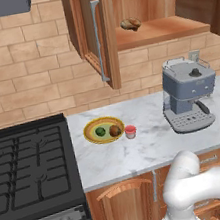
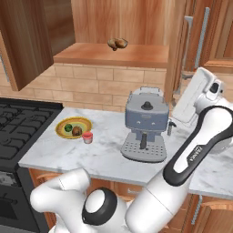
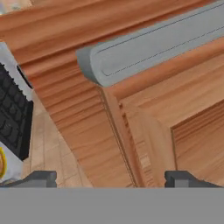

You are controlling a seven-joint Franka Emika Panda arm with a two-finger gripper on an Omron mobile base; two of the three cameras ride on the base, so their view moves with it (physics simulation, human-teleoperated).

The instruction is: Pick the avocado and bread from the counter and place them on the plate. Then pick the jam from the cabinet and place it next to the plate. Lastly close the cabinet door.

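Avocado (image 1: 100, 131) and bread (image 1: 115, 130) sit on the plate (image 1: 90, 128), jam (image 1: 130, 131) just right of it on the worktop (image 1: 154, 147), so the open, empty gripper (image 3: 111, 178) faces the rigid, hinged cabinet door (image 3: 65, 92), best pushed near its smooth metal bar handle (image 3: 157, 41).

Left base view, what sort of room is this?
A home kitchen, rendered rather than real: a black stove beside a marble counter, a coffee machine on it, and wooden wall cabinets over a tiled wall.
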